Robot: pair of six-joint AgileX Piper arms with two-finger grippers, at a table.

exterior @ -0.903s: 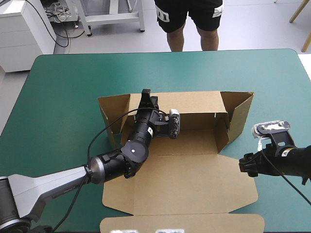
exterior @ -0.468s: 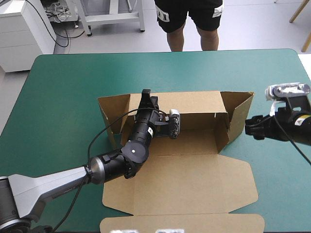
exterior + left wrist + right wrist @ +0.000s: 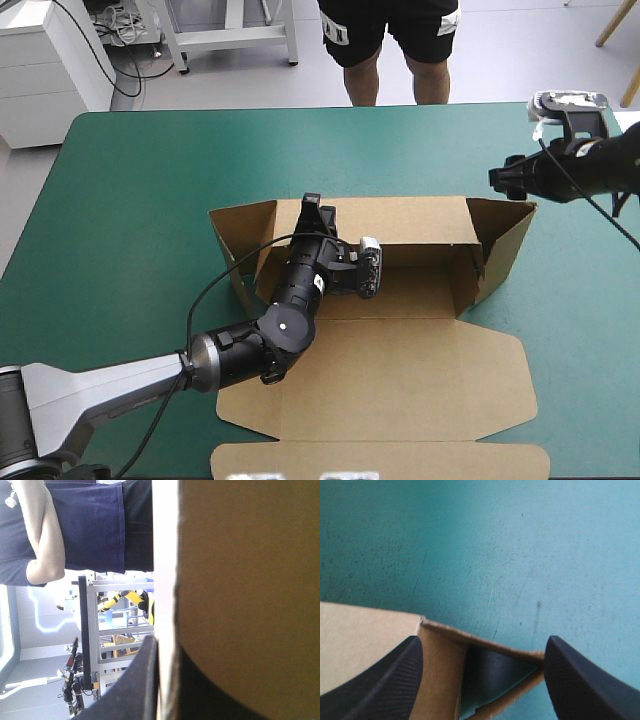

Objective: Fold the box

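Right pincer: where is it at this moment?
High view: the right pincer is open at the table's far right, just beyond the box's raised right flap; its wrist view shows that corner below, between its fingers.

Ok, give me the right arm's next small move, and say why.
Probably lower the right gripper onto the splayed right end flap and close on its top edge, ready to swing it inward. That gripper is open, above the flap's far corner, while the left gripper is shut on the back wall of the box, holding it upright.
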